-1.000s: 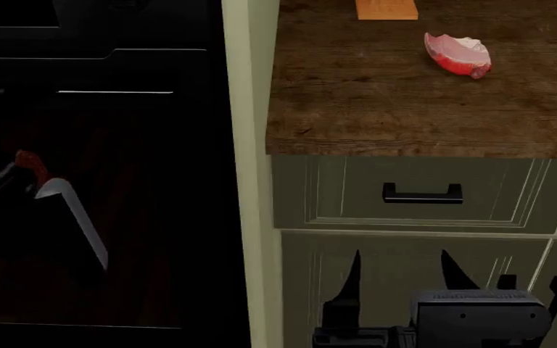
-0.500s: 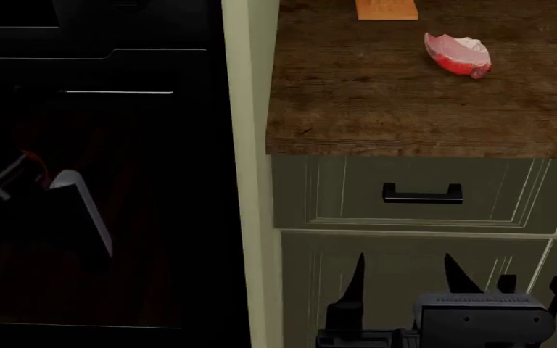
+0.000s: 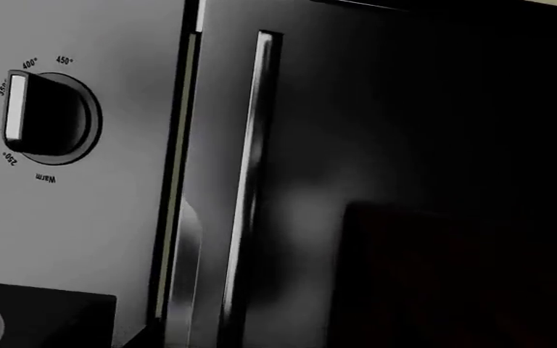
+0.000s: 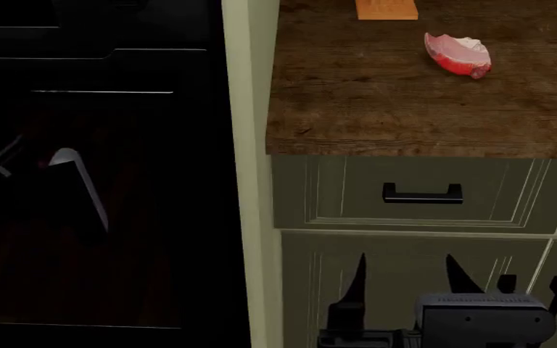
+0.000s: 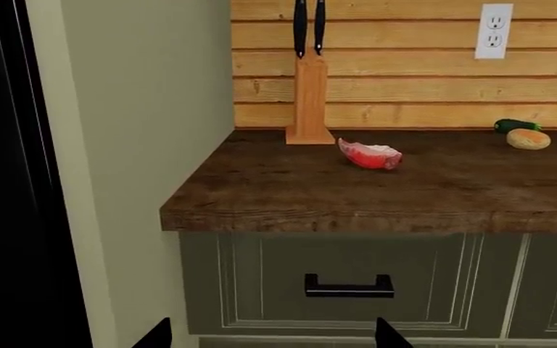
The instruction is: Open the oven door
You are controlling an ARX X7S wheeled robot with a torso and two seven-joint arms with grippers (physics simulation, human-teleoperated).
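My left gripper (image 4: 41, 163) hovers at the oven door (image 4: 104, 217), left of the counter's left edge — I cannot tell if its jaws are spread. The door's bar handle (image 3: 244, 188) runs close past my wrist camera. My right gripper (image 4: 405, 279) hangs spread, idle. Risk: closing beside the bar, I'd slip off the glossy panel.

Right gripper (image 4: 402, 279): fingers (image 4: 356, 279) spread apart, pointing up and forward, nothing between them. Left arm (image 4: 75, 188): faint pale links only; its gripper's state can't be read.
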